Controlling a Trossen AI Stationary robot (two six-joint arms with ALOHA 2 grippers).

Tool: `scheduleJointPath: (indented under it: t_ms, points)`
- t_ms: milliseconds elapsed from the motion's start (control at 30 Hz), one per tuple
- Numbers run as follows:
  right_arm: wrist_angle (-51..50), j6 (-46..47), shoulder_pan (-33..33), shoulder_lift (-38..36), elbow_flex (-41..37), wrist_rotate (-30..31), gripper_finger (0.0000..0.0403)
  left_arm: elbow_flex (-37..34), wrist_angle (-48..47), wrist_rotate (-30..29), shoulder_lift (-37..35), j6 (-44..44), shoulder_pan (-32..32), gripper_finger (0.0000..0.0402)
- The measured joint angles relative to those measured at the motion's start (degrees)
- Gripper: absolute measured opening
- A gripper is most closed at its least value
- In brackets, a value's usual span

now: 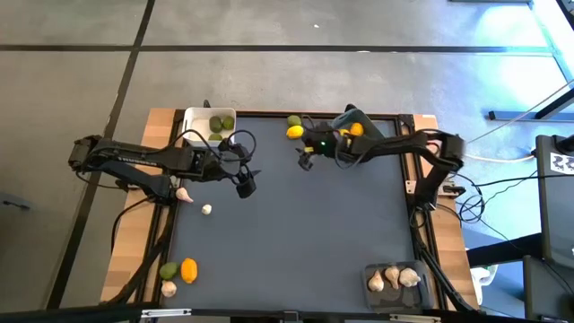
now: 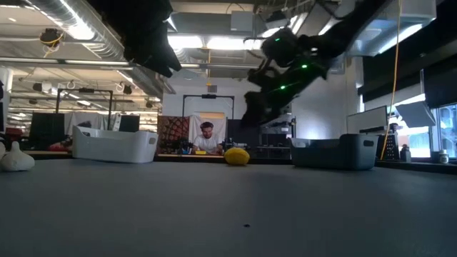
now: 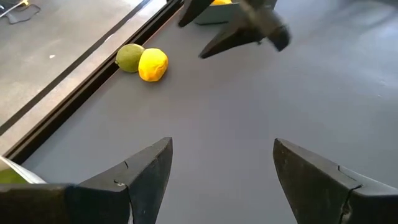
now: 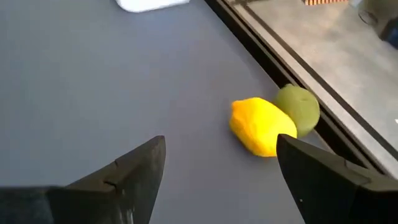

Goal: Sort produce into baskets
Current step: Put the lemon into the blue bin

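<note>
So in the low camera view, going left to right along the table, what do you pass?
Garlic bulb at the left edge → white basket → yellow lemon → blue-grey basket.

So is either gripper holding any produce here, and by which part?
Nothing is held. The left gripper and right gripper are both open, with only bare mat between the fingers; the lemon lies loose ahead of the right one.
</note>
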Motion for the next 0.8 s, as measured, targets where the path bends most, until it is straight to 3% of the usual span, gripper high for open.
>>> scheduleJointPath:
  t_ms: [367,800]
  points:
    - [-13.28,-4.16,-5.88,10.16,15.44,-2.91,0.0303,0.0,0.0,-0.04,0.0,-0.05,0.0,0.0274]
    - [-13.02,-5.47,-11.25,14.67,17.97,-10.7,0.0252,0.0,0.12,-0.09,0.0,-0.05,0.0,0.0274]
